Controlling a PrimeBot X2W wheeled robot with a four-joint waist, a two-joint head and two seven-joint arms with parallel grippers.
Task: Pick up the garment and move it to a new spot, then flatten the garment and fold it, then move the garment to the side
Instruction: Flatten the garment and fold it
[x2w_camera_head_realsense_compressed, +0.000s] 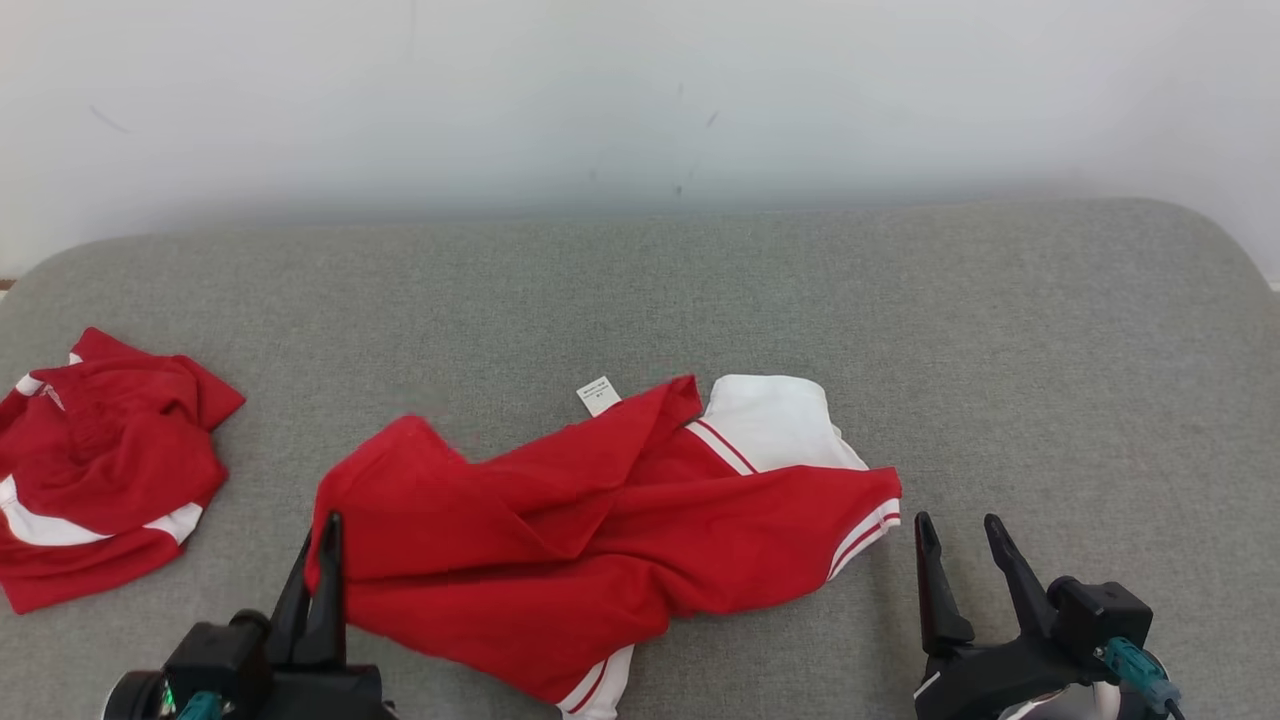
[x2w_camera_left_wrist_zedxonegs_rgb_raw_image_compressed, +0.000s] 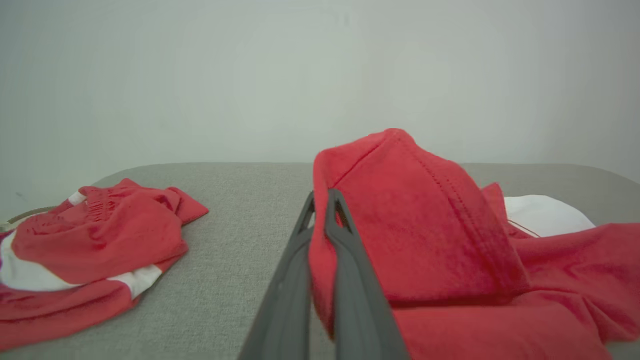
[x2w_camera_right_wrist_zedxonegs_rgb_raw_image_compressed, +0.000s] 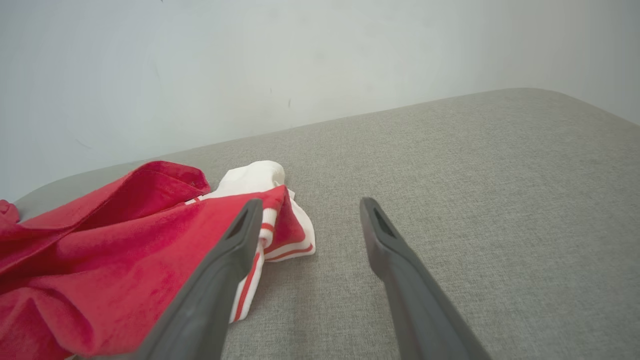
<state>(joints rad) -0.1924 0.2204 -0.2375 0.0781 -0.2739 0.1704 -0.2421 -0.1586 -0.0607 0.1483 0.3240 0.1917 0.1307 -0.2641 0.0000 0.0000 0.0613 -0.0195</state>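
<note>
Left pincer (x2w_camera_head_realsense_compressed: 328, 525): closed on red shirt (x2w_camera_head_realsense_compressed: 600, 520) edge, 7 o'clock
Right pincer (x2w_camera_head_realsense_compressed: 957, 522): wide, empty, 4 o'clock

Grey fabric surface (x2w_camera_head_realsense_compressed: 1000, 330), perhaps a sofa seat, crumpled red-and-white garment (x2w_camera_head_realsense_compressed: 600, 520) at its middle, second red garment (x2w_camera_head_realsense_compressed: 100, 470) bunched at left

The red garment (x2w_camera_head_realsense_compressed: 600, 520) with white striped sleeves lies crumpled on the grey cushion (x2w_camera_head_realsense_compressed: 1000, 350), left corner raised.

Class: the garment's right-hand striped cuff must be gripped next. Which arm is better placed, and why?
Probably right. The right gripper stands open beside the cuff; the left gripper is shut on the garment.
</note>
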